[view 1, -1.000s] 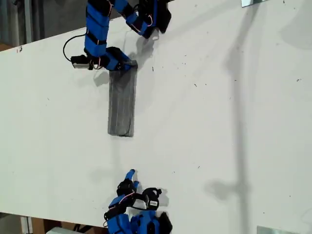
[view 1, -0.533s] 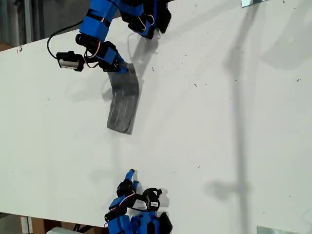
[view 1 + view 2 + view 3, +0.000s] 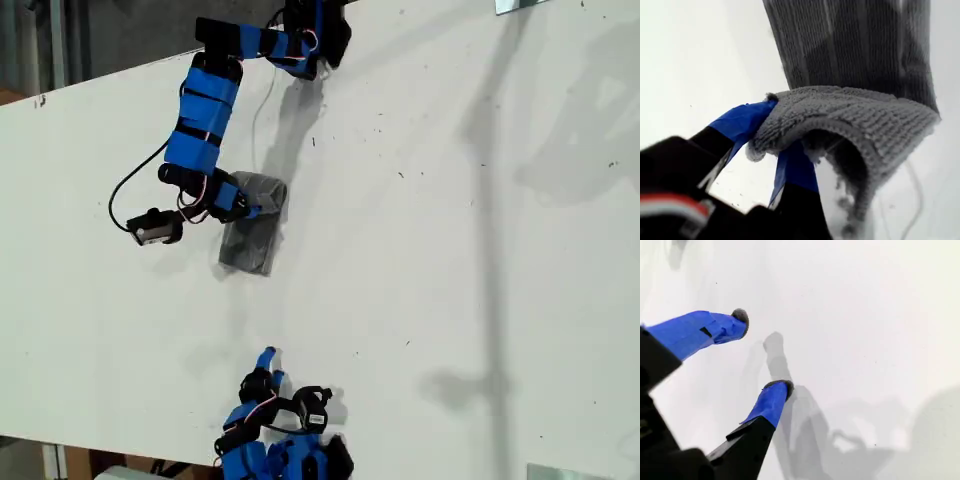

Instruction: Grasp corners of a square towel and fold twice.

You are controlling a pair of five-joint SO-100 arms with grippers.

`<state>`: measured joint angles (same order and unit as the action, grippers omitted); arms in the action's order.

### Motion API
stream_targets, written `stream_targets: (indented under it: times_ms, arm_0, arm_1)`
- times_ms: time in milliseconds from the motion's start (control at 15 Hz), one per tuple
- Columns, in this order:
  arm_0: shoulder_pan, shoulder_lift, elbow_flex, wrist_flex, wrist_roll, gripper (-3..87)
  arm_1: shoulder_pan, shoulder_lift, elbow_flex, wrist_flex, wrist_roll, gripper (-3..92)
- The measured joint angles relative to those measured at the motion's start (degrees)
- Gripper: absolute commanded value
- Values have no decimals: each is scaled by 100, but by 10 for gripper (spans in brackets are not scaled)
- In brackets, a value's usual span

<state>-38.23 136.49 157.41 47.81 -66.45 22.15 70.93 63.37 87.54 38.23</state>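
White table [image 3: 450, 250] filling exterior view, dark specks scattered; grey floor showing at 11 o'clock. My first gripper [image 3: 247, 207] pinching towel [image 3: 252, 232] end, curling it over, at 10 o'clock from centre. My second gripper [image 3: 268, 358] idling at 6 o'clock, jaws apart, holding nothing.

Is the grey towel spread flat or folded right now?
Folded, mid-fold. The towel is a narrow strip; my first gripper holds one end, curled over the rest lying on the table.
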Motion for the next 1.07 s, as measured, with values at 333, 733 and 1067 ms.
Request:
stream_targets:
  times_ms: [333, 733, 1067]
  arm_0:
    - [0, 0, 0, 0, 0, 224]
    - [0, 0, 0, 0, 0, 224]
    - [0, 193, 114, 0, 0, 224]
  arm_1:
    - [26, -9, -35, -1028, -492, -1]
    - [158, -9, -35, -1942, -773, 380]
    - [193, 26, 44, -2206, -809, 363]
